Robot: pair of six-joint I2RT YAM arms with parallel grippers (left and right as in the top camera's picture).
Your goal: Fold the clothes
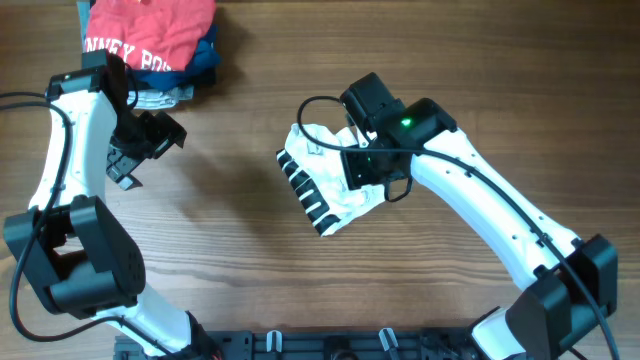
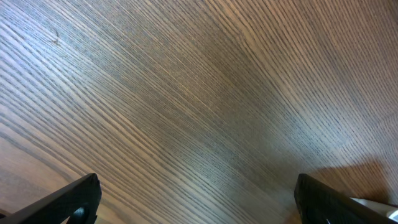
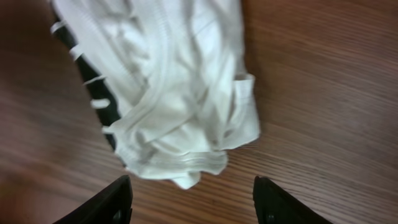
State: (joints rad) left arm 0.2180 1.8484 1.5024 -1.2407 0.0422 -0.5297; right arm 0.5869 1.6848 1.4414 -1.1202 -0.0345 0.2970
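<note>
The white T-shirt lies bunched in a small folded heap at the table's middle, its black-striped patch along the left edge. It fills the top of the right wrist view. My right gripper is open and empty, hovering just over the heap's right side, partly hiding it in the overhead view. My left gripper is open and empty over bare wood at the far left, well away from the shirt.
A pile of folded garments stands at the back left: a red one with white lettering on top of navy and pale blue ones. The wooden table lies around the shirt.
</note>
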